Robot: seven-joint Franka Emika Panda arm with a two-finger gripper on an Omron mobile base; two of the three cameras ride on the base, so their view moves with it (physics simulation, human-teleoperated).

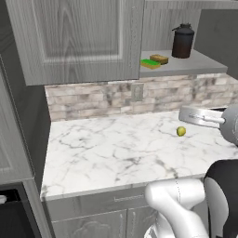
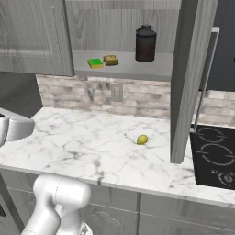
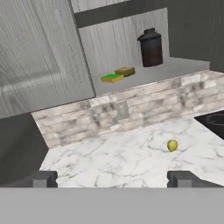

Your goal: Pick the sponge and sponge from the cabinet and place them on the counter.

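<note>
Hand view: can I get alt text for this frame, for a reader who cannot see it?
Two sponges, a flat green sponge and a yellow-brown sponge, sit close together on the open cabinet shelf, left of a tall dark canister. Below, a small yellow-green ball lies on the white marble counter. The hand is open and empty, its fingertips well short of the shelf.

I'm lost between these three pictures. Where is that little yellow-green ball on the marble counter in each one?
Left base view: the small yellow-green ball lies right of centre on the white marble counter.
Right base view: the ball lies just right of centre, near the open cabinet door's edge.
Hand view: the ball lies lower right, above the right finger tip.
Shared landmark: the tall dark lidded canister on the cabinet shelf, up behind the ball.
</note>
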